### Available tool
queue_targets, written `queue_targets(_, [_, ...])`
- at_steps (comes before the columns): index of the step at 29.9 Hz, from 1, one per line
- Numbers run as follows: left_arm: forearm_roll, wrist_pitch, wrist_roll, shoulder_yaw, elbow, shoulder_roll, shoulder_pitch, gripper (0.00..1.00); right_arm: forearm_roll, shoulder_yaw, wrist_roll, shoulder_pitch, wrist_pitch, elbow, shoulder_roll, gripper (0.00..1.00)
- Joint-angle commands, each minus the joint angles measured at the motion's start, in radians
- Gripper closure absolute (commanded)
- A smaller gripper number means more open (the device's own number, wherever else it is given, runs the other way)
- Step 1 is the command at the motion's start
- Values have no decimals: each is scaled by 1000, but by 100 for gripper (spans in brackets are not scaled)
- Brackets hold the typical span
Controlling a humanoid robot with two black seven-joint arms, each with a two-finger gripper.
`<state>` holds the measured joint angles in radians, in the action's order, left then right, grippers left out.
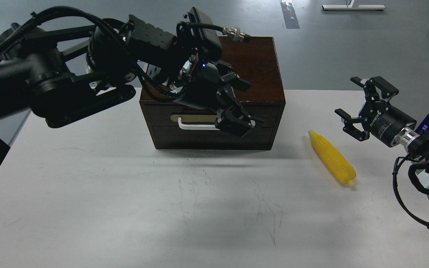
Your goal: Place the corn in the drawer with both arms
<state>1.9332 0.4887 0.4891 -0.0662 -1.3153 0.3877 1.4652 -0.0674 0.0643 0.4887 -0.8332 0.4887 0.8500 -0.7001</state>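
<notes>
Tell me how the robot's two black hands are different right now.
The left black claw hand is moving in the air, well above the white bar handle of the dark brown wooden box's drawer; the right black claw hand hangs open over the white table, touching nothing. Both are black two-fingered claws.

A scuffed white table point(125, 208) stands on a grey floor point(348, 48) marked with dark tape point(290, 15).

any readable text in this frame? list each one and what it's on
"ROBOTIQ": white letters on the body of the right gripper, seen rotated.
A smaller white line beside it: too small to read.
Left gripper, brown box, brass plate, corn, table: no lettering visible.
</notes>
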Motion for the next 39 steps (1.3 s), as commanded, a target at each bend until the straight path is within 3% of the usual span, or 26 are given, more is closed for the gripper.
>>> queue_targets(1, [87, 0, 0, 55, 11, -38, 12, 2, 0, 0, 0, 0, 0, 0, 4, 0])
queue_targets(11, [207, 0, 0, 175, 106, -84, 4, 2, 0, 2, 0, -1, 0, 0, 5, 0])
queue_targets(39, [210, 0, 0, 238, 169, -86, -52, 2, 0, 3, 0, 9, 0, 0, 5, 0])
